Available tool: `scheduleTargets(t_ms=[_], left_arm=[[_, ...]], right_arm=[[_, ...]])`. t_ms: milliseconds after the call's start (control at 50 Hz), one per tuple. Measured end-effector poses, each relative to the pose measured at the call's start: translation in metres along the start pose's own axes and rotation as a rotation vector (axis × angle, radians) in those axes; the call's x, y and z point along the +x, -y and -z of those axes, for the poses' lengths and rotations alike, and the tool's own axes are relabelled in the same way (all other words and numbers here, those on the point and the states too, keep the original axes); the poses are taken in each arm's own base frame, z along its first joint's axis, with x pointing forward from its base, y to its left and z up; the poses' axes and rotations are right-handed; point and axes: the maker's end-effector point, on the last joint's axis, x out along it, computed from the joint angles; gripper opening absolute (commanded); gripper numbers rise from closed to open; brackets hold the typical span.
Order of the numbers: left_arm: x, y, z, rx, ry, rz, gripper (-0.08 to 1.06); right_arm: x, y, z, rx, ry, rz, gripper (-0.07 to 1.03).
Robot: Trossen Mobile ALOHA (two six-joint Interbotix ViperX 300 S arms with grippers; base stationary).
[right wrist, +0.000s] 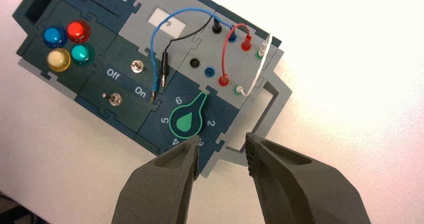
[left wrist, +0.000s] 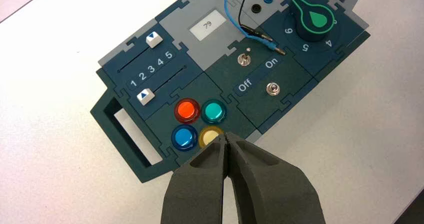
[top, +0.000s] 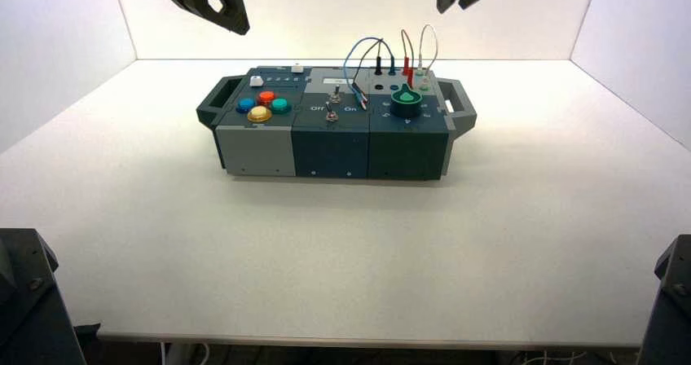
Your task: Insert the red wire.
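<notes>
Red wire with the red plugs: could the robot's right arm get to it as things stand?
Probably yes: the right gripper hangs open near the box, and nothing lies over the thin red wire. The white wire loop stands close beside it, though, and might get nudged.

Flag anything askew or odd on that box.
The blue wire and black wire each have one plug loose, lying across the panel near the switches; their sockets stay unfilled. The red wire has both ends plugged in.
</notes>
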Motion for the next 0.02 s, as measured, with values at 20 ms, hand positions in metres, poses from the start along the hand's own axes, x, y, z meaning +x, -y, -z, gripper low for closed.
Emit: scheduleTargets(t_ms=[20], left_arm=[[0.0004,0.0,0.0003,0.0,-0.001,0.0,-0.03]], right_arm=[[-0.0005,0.0005,0.0001,0.001,0.0,0.001,0.5]])
